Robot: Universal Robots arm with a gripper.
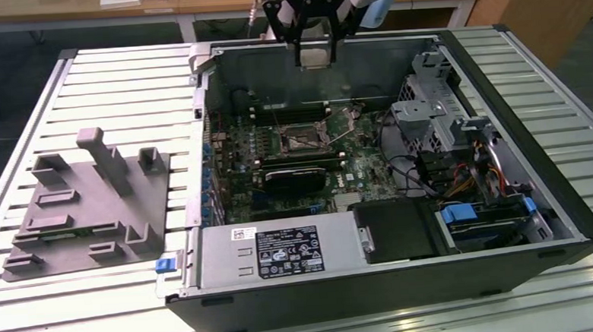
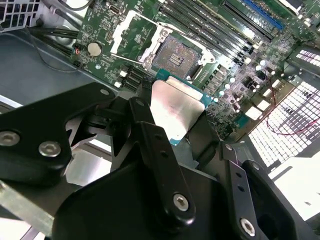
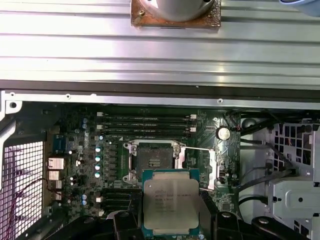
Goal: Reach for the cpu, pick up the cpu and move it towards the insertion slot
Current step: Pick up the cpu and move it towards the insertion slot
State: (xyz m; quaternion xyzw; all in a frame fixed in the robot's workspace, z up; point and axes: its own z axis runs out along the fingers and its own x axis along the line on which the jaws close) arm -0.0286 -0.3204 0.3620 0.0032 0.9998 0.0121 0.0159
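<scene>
- gripper [image 2: 175, 135] pinches the cpu [image 3: 170, 200] by its edges, metal top facing the wrist cameras
- chip hangs above the motherboard, near the insertion slot [image 3: 155, 160], whose open frame leaves the socket exposed

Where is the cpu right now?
In both wrist views the cpu sits gripped in the tool, held above the motherboard just short of the insertion slot.
</scene>
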